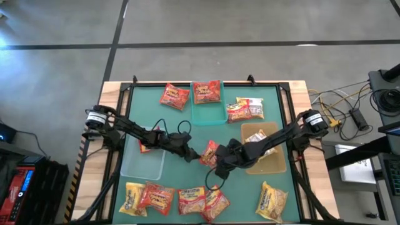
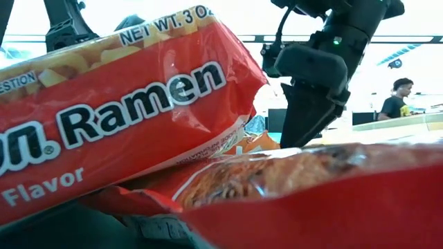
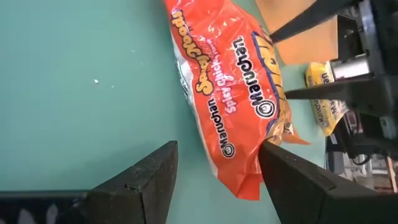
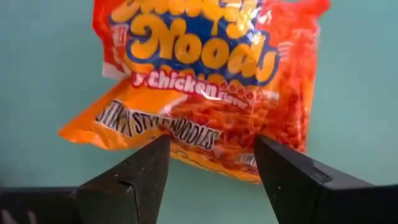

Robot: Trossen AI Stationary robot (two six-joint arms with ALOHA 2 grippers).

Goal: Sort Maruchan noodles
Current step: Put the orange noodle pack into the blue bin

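Both sets of fingers, left gripper point(image 1: 192, 155) and right gripper point(image 1: 218, 167), stand open around the orange packet point(image 1: 209, 152); probably only one should close, squarely across it.

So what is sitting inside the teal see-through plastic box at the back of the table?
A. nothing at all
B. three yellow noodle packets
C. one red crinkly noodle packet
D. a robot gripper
C: the high view shows a single red crinkly noodle packet lying in the far end of the teal see-through plastic box, with no yellow packets or gripper in it.
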